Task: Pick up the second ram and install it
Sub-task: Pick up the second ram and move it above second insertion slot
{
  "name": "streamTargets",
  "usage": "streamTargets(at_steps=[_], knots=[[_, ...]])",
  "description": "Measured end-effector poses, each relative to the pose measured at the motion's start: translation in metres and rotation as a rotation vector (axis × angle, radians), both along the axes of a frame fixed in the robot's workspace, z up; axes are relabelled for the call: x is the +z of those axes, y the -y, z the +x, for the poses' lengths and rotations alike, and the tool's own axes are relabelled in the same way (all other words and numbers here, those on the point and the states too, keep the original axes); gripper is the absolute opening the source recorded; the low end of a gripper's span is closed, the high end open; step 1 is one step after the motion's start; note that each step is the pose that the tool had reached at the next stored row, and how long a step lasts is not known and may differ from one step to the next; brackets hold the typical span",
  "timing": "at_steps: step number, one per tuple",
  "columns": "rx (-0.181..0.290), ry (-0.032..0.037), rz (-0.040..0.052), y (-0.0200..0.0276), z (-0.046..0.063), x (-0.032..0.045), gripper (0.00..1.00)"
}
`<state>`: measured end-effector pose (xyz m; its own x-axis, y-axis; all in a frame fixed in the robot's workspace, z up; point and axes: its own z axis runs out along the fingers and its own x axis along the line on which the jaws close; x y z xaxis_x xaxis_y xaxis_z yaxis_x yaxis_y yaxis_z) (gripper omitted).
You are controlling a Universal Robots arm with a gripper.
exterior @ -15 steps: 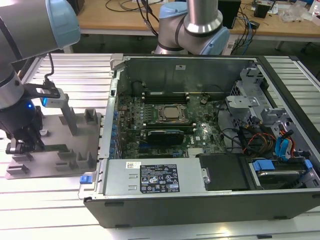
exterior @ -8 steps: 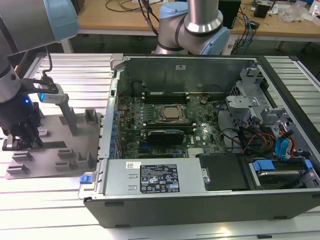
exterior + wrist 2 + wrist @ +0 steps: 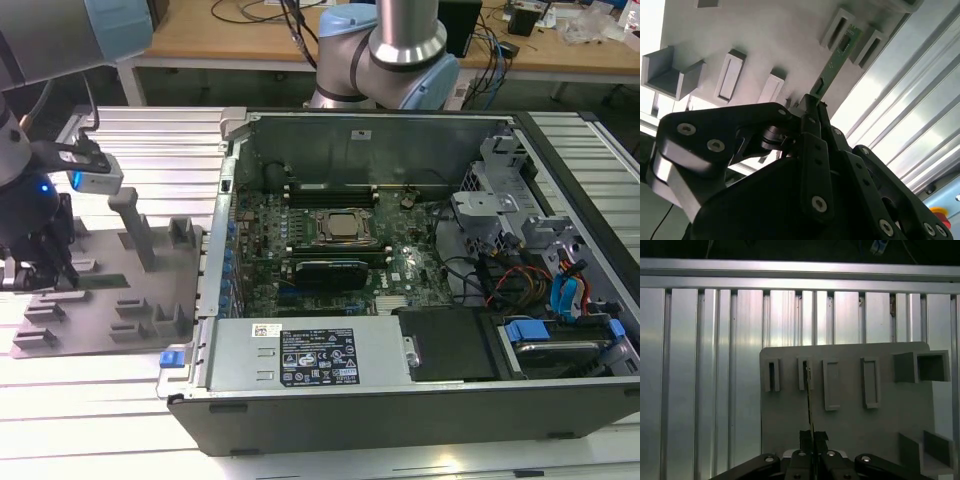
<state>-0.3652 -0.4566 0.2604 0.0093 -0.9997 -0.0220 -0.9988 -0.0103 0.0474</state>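
Second ram (image 3: 837, 60) is pinched edge-on in gripper (image 3: 812, 102), fingers narrow on its near end. Far end is free in the air above grey fixture plate (image 3: 850, 425). Plate lies on ribbed aluminium table (image 3: 100, 410), with wooden bench (image 3: 230, 40) behind. Open PC case (image 3: 400, 400) is at the exterior view's right, well apart from gripper, motherboard (image 3: 400, 270) inside.
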Motion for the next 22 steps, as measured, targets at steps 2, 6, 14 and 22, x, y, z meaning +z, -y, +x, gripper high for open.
streamTargets(at_steps=[2,6,14,22], knots=[[0.000,0.0000,0.0000,0.0000,0.000,0.0043,0.11],[0.000,0.0000,0.0000,0.0000,0.000,0.0146,0.11],[0.000,0.0000,0.0004,0.0000,0.000,0.0293,0.11],[0.000,0.0000,0.0004,0.0000,0.000,0.0466,0.11]])
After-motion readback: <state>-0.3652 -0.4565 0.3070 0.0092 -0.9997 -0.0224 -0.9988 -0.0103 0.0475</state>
